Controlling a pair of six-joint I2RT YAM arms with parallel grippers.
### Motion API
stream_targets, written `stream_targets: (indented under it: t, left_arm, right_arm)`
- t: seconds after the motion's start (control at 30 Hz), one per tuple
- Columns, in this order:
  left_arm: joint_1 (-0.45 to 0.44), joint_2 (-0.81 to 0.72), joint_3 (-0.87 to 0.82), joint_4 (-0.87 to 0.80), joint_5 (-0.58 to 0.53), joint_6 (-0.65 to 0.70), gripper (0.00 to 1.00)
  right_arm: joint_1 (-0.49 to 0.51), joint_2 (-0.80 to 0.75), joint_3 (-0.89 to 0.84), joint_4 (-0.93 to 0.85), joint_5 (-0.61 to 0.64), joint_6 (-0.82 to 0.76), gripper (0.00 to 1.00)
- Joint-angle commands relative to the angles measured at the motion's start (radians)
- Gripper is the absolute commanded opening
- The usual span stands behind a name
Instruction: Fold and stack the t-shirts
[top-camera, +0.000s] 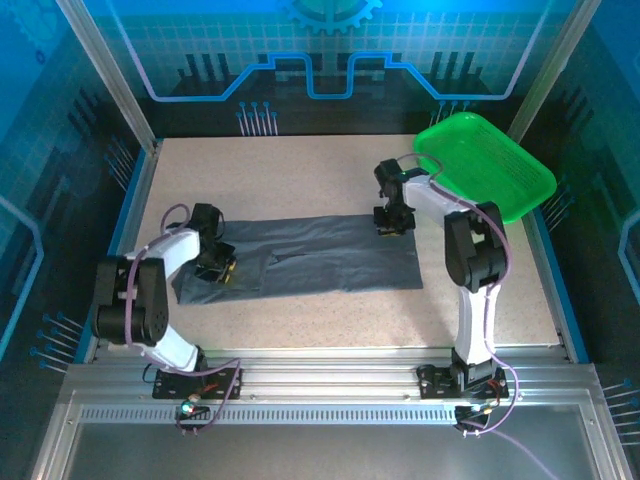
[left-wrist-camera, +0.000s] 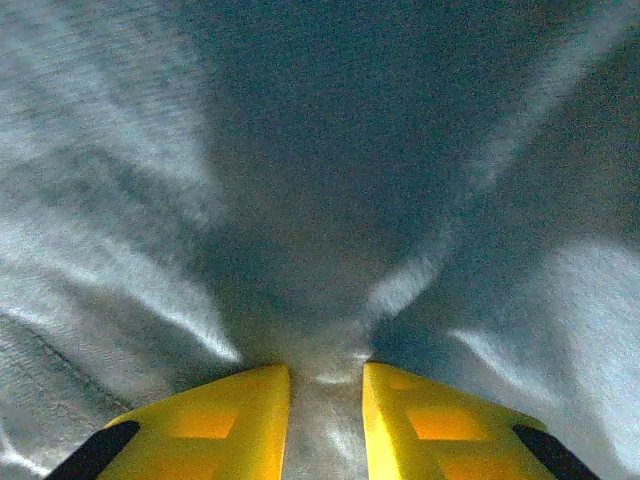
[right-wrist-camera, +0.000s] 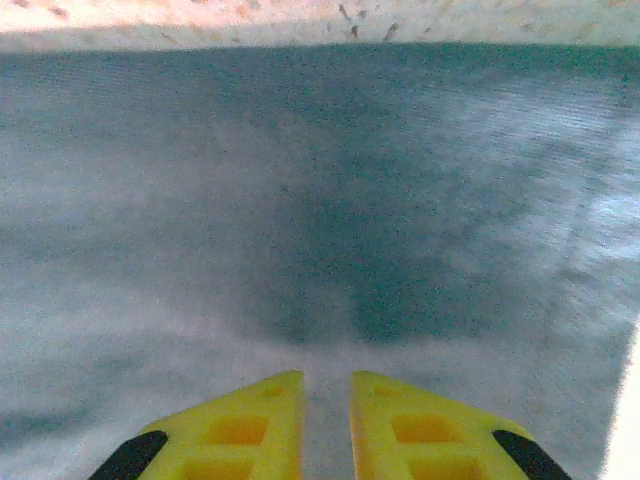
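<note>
Reaching for blurred t-shirt (top-camera: 330, 255), left hand (left-wrist-camera: 326, 368), right hand (right-wrist-camera: 327, 376)

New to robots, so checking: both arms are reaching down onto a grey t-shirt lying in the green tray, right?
Not quite: the top view shows the t-shirt spread on the table; the green tray sits apart at the far right corner. Otherwise right.

Robot lab test cell, alu-frame enclosure (top-camera: 330, 378), blue printed wall panels (top-camera: 200, 50) (gear & circuit motif), speckled bench top (top-camera: 300, 180)

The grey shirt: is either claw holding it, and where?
Neither is: the left gripper is part open over the t-shirt at its puckered left end, the right gripper short of its far edge.
</note>
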Motion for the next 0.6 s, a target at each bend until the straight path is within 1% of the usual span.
stream_targets:
  t: [0.0,0.07,0.17,0.27,0.33,0.47,0.57]
  left_arm:
    - [-0.010,0.092,0.085,0.008,-0.016,0.001,0.27]
    - [-0.010,0.181,0.163,-0.008,-0.004,0.038,0.29]
    - [-0.027,0.324,0.332,-0.027,0.001,0.098,0.30]
    - [-0.062,0.467,0.537,-0.006,0.009,0.150,0.32]
    - [-0.097,0.579,0.707,0.007,0.023,0.172,0.33]
    - [-0.164,0.787,1.019,0.045,0.064,0.200,0.33]
    - [-0.210,0.940,1.235,0.064,0.097,0.173,0.33]
  right_arm:
    - [-0.018,0.057,0.032,-0.101,-0.009,0.040,0.19]
    - [-0.040,0.043,0.006,-0.110,-0.004,0.059,0.20]
    - [-0.073,-0.005,-0.062,-0.123,-0.005,0.086,0.19]
    - [-0.079,-0.077,-0.155,-0.126,-0.006,0.121,0.19]
    - [-0.074,-0.138,-0.232,-0.121,-0.021,0.168,0.20]
    - [-0.027,-0.247,-0.379,-0.084,-0.099,0.283,0.20]
    - [0.053,-0.303,-0.455,-0.063,-0.138,0.382,0.20]
